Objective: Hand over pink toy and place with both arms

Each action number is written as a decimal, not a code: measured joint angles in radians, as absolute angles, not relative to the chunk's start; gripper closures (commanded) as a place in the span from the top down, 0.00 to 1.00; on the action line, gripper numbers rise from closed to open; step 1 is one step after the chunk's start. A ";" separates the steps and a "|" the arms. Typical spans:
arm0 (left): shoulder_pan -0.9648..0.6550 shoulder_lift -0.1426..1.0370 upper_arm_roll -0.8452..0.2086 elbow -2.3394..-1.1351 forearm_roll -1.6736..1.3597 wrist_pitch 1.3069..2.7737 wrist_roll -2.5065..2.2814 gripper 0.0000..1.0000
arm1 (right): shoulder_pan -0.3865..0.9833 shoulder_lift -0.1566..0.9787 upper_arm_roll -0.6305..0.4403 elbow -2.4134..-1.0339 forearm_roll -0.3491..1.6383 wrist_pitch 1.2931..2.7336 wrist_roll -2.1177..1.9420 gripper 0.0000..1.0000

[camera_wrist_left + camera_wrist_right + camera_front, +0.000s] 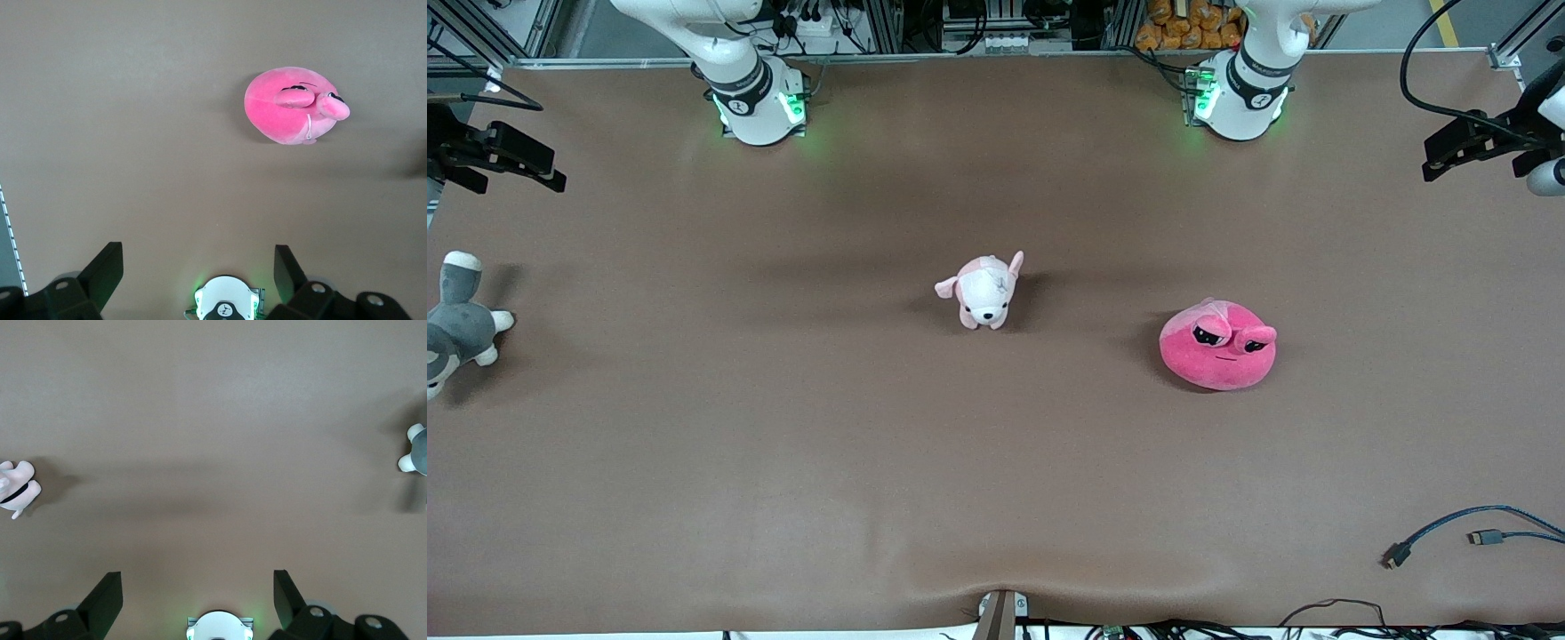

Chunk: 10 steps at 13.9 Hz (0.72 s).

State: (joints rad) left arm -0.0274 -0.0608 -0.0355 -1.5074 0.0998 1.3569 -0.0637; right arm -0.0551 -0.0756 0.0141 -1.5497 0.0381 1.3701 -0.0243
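The round hot-pink plush blob with half-lidded eyes [1217, 345] is seen right of centre in the front view — below the left arm's base, so that arm is judged nearer. High above the table, the left gripper [197, 283] and right gripper [197, 603] are held spread — empty.

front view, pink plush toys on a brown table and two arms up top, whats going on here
Nothing is being handled yet. The round hot-pink blob plush sits on the brown table toward the left arm's end, untouched. The left gripper hangs open high over the table, with the blob in its wrist view; the right gripper is open too, high over bare table. A small pale pink-and-white puppy plush stands mid-table, and a grey-and-white plush animal lies at the right arm's end.
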 measured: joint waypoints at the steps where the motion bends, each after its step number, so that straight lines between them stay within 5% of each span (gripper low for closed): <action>1: -0.027 -0.060 -0.035 -1.507 0.100 1.356 -0.077 1.00 | -0.055 -0.076 0.014 -1.550 0.038 1.370 -0.024 1.00; 10: -0.029 -0.040 -0.038 -1.560 0.070 1.404 -0.342 1.00 | -0.055 -0.076 0.014 -1.550 0.038 1.370 -0.024 1.00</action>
State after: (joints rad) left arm -0.0289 -0.0404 -0.0384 -1.5596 0.0703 1.4042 -0.3423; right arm -0.0552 -0.0756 0.0140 -1.5496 0.0382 1.3701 -0.0242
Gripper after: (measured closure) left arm 0.000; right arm 0.000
